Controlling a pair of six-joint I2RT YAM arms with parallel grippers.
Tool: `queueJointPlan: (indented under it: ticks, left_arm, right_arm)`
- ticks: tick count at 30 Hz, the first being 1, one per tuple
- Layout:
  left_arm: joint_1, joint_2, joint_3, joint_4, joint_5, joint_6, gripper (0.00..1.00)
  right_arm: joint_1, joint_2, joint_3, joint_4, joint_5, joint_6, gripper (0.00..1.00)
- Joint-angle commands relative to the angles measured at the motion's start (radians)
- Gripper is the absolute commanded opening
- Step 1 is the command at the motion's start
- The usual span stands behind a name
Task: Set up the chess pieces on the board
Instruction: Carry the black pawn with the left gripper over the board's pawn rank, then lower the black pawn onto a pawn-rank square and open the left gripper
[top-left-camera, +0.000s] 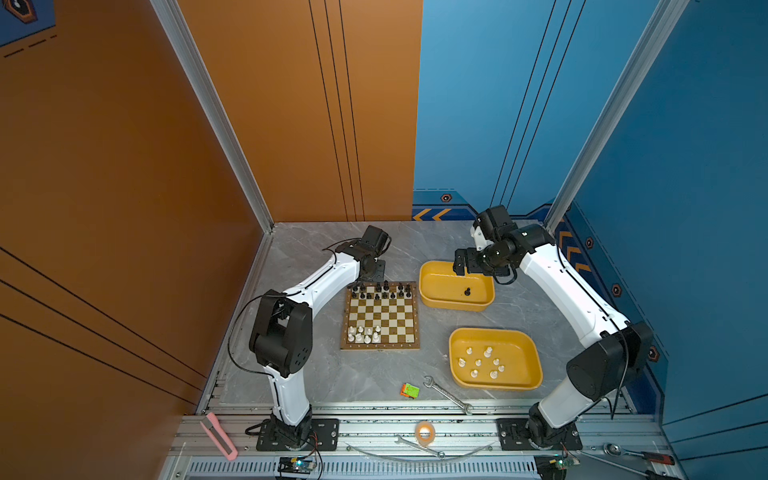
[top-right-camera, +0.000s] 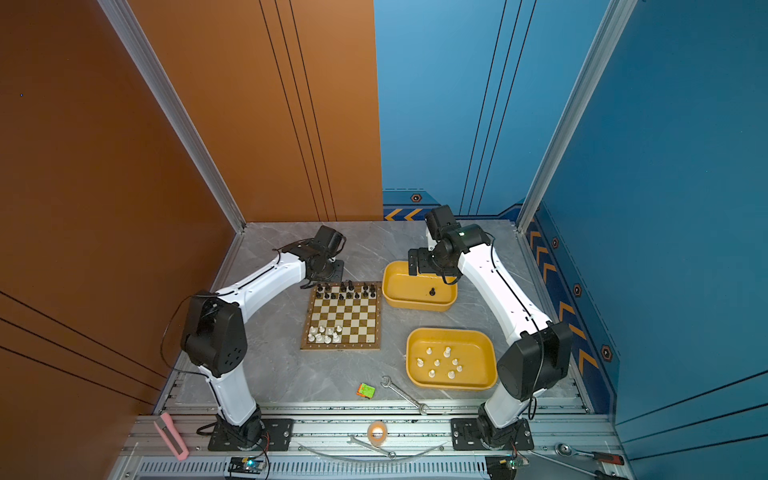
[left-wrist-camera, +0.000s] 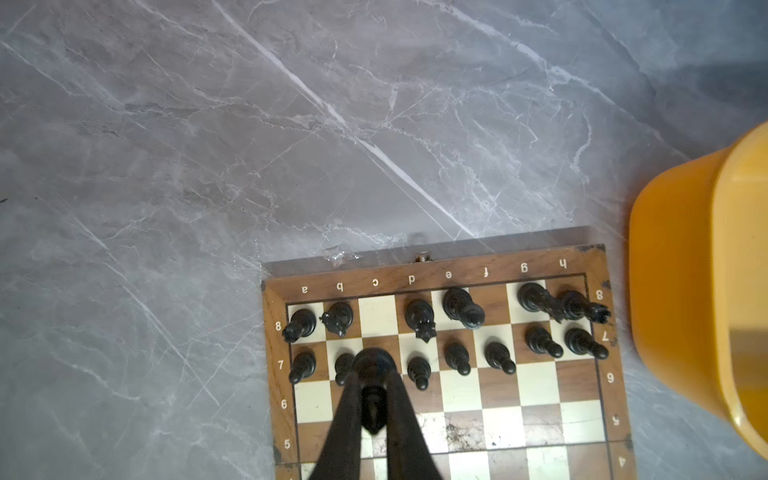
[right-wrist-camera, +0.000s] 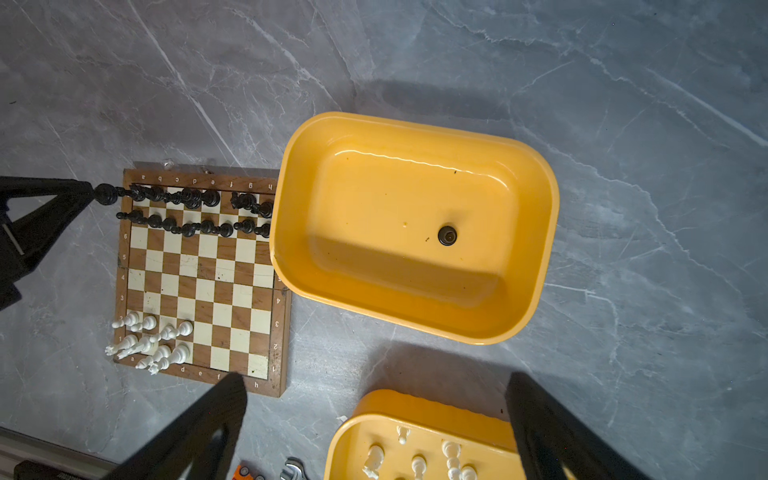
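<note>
**Left end effector clamps a black piece over the board's black rows**

You've got the left end effector (left-wrist-camera: 372, 374) pinched narrow on one black piece (left-wrist-camera: 373, 409), with a finger pressing it from each side. In the left wrist view it sits over the c file, between the pieces on b7 and d7. Its base is lifted clear of the board (top-left-camera: 382, 318). In both top views that end effector hangs at the board's upper left corner, mostly hidden under its own wrist.

The board lies centre frame on the grey tabletop (top-left-camera: 365, 374). Black pieces (top-left-camera: 382, 291) stand in two rows along its upper edge, and a cluster of white pieces (top-left-camera: 363, 334) crowds its lower left corner.

Your right end effector (top-left-camera: 460, 266) is spread wide and carries nothing. It is poised over the upper rim of the upper yellow tray (top-left-camera: 455, 308), which sits just right of the board. A single dark piece (top-left-camera: 467, 291) stands on that tray's floor, towards its right side. The lower yellow tray (top-left-camera: 494, 386), at the lower right of the board, holds loose white pieces (top-left-camera: 480, 361) scattered apart. A wrench (top-left-camera: 448, 395) and a small green block (top-left-camera: 410, 390) lie below the board, near the tabletop's lower edge.
</note>
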Motion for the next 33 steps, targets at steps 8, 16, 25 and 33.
queueJointPlan:
  ticks: [8, 16, 25, 33]
  left_arm:
    - [0.047, 0.050, -0.054, 0.101, 0.076, -0.029, 0.01]
    - [0.048, 0.077, -0.074, 0.131, 0.097, -0.041, 0.01]
    - [0.037, 0.090, -0.084, 0.136, 0.096, -0.039, 0.00]
    - [0.022, 0.103, -0.100, 0.136, 0.089, -0.040, 0.00]
  right_arm:
    - [0.014, 0.022, 0.054, -0.015, 0.027, 0.036, 1.00]
    - [0.021, 0.033, 0.073, -0.032, 0.042, 0.035, 1.00]
    - [0.026, 0.038, 0.081, -0.043, 0.047, 0.035, 1.00]
    - [0.027, 0.035, 0.081, -0.049, 0.049, 0.032, 1.00]
